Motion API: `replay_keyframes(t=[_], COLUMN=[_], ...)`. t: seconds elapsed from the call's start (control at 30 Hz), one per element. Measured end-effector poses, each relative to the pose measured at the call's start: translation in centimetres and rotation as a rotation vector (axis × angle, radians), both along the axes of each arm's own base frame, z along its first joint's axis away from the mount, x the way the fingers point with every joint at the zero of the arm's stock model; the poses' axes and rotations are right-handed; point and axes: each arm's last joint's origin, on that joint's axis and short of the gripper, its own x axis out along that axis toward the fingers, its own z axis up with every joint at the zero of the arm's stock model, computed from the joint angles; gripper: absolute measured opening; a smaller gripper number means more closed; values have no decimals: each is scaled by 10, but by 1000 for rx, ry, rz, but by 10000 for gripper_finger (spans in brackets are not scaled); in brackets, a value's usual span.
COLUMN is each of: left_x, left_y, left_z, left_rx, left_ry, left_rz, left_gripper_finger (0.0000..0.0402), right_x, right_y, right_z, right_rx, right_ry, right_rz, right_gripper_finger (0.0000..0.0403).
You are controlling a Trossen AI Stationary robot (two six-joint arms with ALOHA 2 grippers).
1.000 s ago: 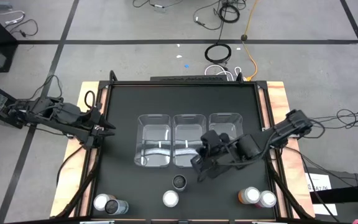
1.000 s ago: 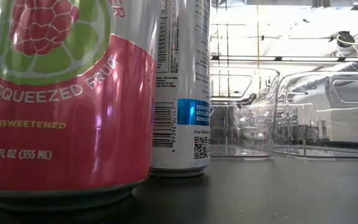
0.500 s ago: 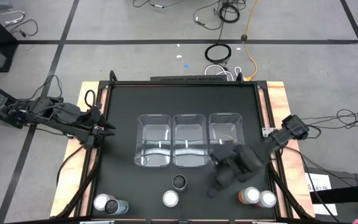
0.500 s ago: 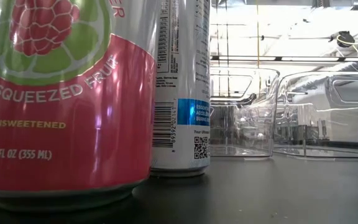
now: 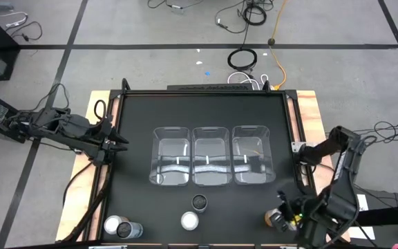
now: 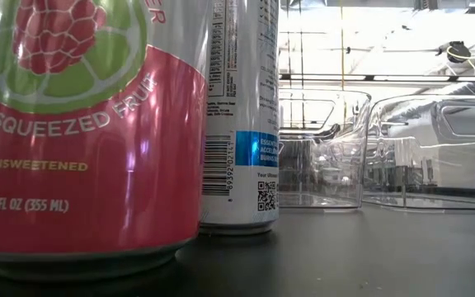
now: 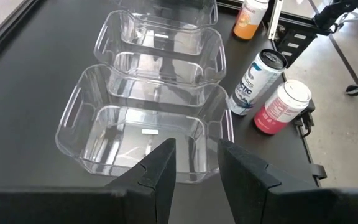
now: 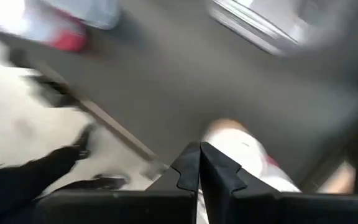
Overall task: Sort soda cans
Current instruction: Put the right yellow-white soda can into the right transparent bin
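A black table (image 5: 137, 111) fills the middle of the high view, with three clear plastic bins (image 5: 211, 155) standing in a row across its centre, touching side by side. The left arm (image 5: 54, 128) waits over the table's left edge, its left gripper (image 5: 121, 143) pointing toward the bins; in its wrist view the two dark fingers (image 7: 160, 168) stand a little apart with nothing between them. The right arm (image 5: 337, 173) folds over the near right corner, and its right gripper (image 8: 199, 163) hangs well above the table there with the jaws pressed together, empty, above a blurred white and red can top (image 8: 238, 146). The soda cans all stand on the near part of the table, outside the bins. A pink can (image 5: 113, 224) and a dark-topped pale can (image 5: 131, 229) touch each other at the near left corner. A black-topped white can (image 5: 199, 202) stands near the middle, with a silver-topped can (image 5: 189, 220) just beside it on the near side. An orange can (image 5: 275, 218) shows at the near right, partly covered by the right arm. In the low view a raspberry-printed pink can (image 6: 81, 132) looms close, a white can (image 6: 242, 115) behind it.
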Motion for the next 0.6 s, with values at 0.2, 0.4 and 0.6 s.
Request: replay_keyframes(t=[0.2, 0.4, 0.6], left_x=[0, 0, 0], left_y=[0, 0, 0], left_z=[0, 0, 0], left_rx=[0, 0, 0], left_ry=[0, 0, 0], left_rz=[0, 0, 0], left_gripper_finger=[128, 128, 128], right_x=[-18, -19, -18], right_y=[-6, -11, -10], right_z=[-26, -24, -24], right_rx=[38, 32, 36], right_ry=[208, 213, 203], right_rz=[-31, 83, 113], right_gripper_finger=[4, 4, 4])
